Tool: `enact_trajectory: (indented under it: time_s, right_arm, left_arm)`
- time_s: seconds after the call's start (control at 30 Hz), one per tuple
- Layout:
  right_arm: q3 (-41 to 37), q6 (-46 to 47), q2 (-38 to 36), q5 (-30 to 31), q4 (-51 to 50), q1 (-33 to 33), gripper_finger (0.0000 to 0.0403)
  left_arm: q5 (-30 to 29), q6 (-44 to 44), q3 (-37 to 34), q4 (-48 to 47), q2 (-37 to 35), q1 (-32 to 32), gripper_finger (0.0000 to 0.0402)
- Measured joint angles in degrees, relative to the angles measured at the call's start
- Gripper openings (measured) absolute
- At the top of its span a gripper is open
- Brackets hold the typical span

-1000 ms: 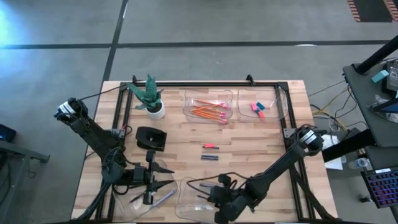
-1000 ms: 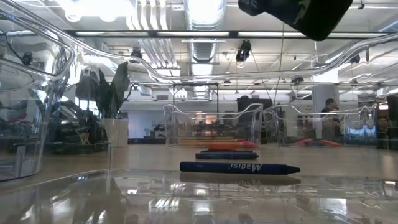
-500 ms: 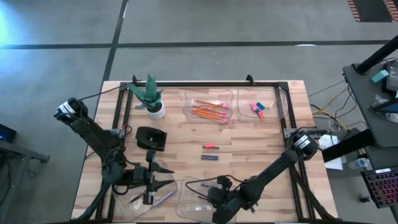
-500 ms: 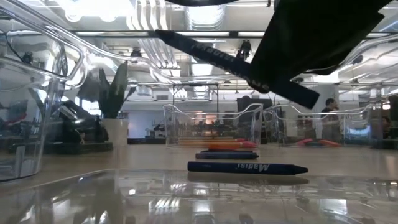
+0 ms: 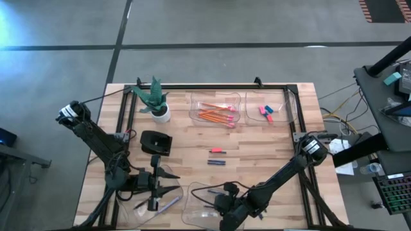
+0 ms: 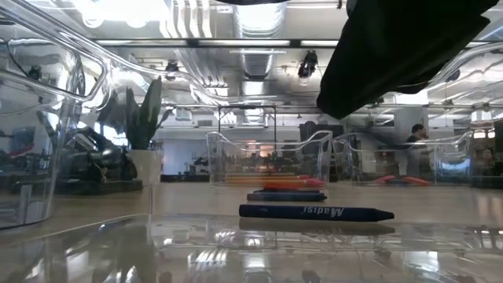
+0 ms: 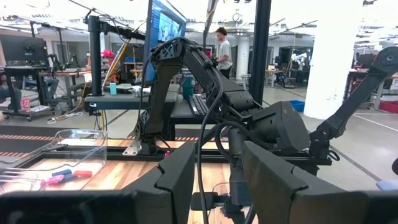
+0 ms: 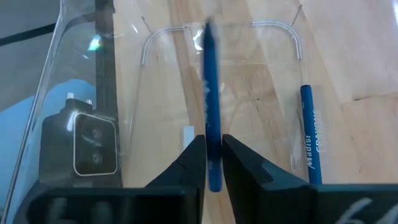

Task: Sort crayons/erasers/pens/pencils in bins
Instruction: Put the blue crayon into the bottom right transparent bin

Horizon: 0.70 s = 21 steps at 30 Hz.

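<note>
Crayon [image 8: 212,124] pinched between the right gripper's [image 8: 214,163] fingers hangs over the 6 o'clock bin [image 5: 192,192], one crayon [image 8: 309,140] already inside; we see pencils [image 5: 216,115] and erasers [image 5: 266,113] binned at 12 and 1 o'clock. Two crayons [image 5: 217,156] wait mid-table; the left gripper [image 5: 154,187] idles at 7 o'clock, fingers apart, empty.

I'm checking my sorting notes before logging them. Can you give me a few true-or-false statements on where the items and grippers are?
1. The pencils lie in a far bin. True.
2. A blue crayon sits between the right gripper's jaws. True.
3. The left gripper holds a pen. False: its jaws stand open and empty.
4. Nothing lies on the bare table between the bins. False: a loose crayon lies mid-table.
</note>
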Motion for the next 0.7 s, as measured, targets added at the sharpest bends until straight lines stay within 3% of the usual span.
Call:
enact_trajectory:
  time_s: [0.23,0.47,0.7]
  right_arm:
    - [0.0,-1.1,-0.4,0.0,-0.1,0.0,0.0092]
    - [0.0,-5.1,-9.1,0.9,-5.4,-1.4,0.0100]
    - [0.0,-9.4,-14.7,12.2,-15.2,-4.6,0.0097]
  left_arm:
    - [0.0,0.0,0.0,0.0,0.0,0.0,0.0121]
    - [0.0,0.0,0.0,0.0,0.0,0.0,0.0121]
    - [0.0,0.1,0.0,0.0,0.0,0.0,0.0121]
